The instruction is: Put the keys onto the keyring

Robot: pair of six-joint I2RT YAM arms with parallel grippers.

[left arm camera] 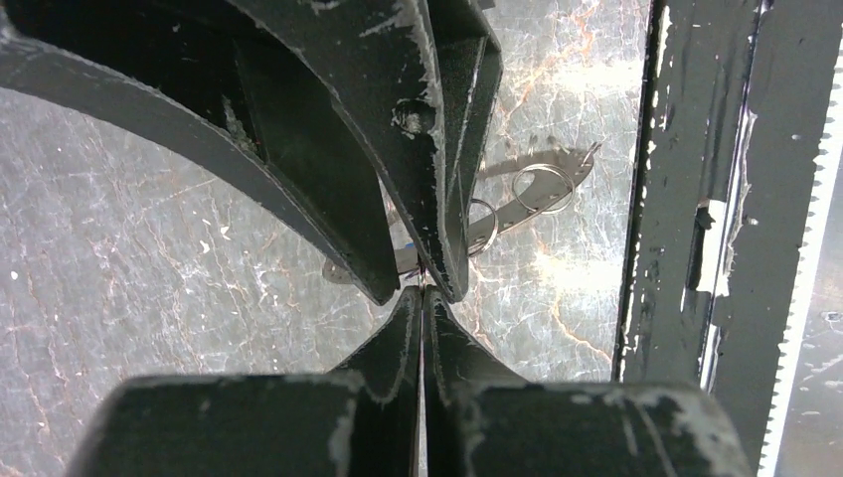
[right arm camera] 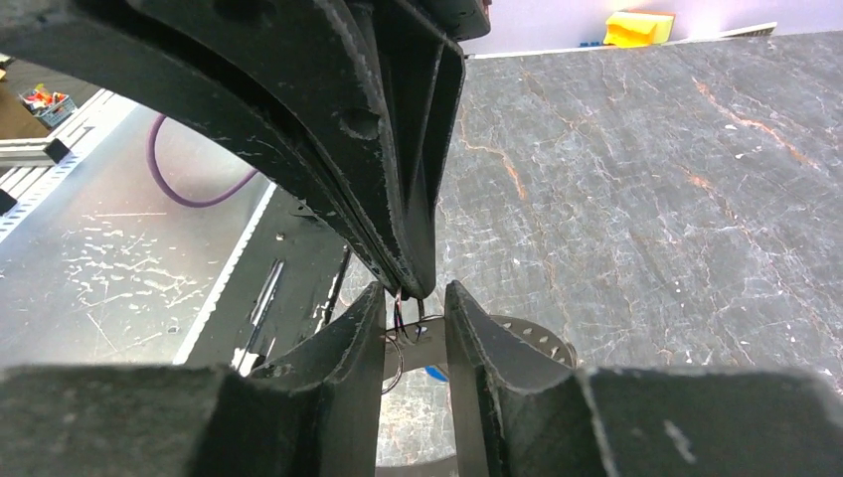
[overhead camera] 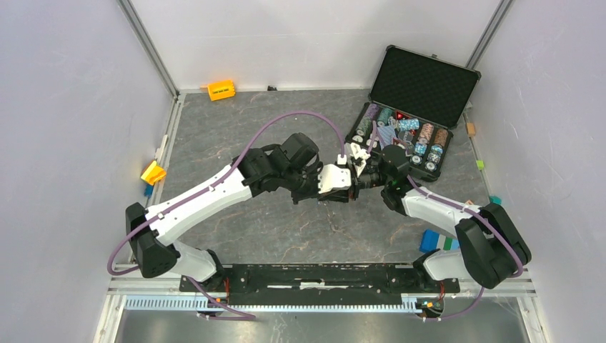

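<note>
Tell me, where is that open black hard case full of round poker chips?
In the top view, the open black case sits at the far right of the grey table, just beyond the right gripper.

- Table (overhead camera: 236, 128): grey marbled, pale and orange veining.
- Cable (overhead camera: 271, 123): purple.
- Case (overhead camera: 429, 78), upper right: black; chips (overhead camera: 421, 139) multicoloured.
- Orange block (overhead camera: 221, 90) upper left; yellow block (overhead camera: 153, 172) left edge.
- Keyring (right arm camera: 542, 343): dull grey.

Top external: high behind the arm bases (overhead camera: 193, 263), looking steeply down over the whole table (overhead camera: 236, 121). Wrist views sit close behind their own fingers (left arm camera: 383, 368), left facing down at the table, right raking low across it. All share the spot where left gripper (overhead camera: 351, 184) and right gripper (overhead camera: 366, 174) meet.
</note>
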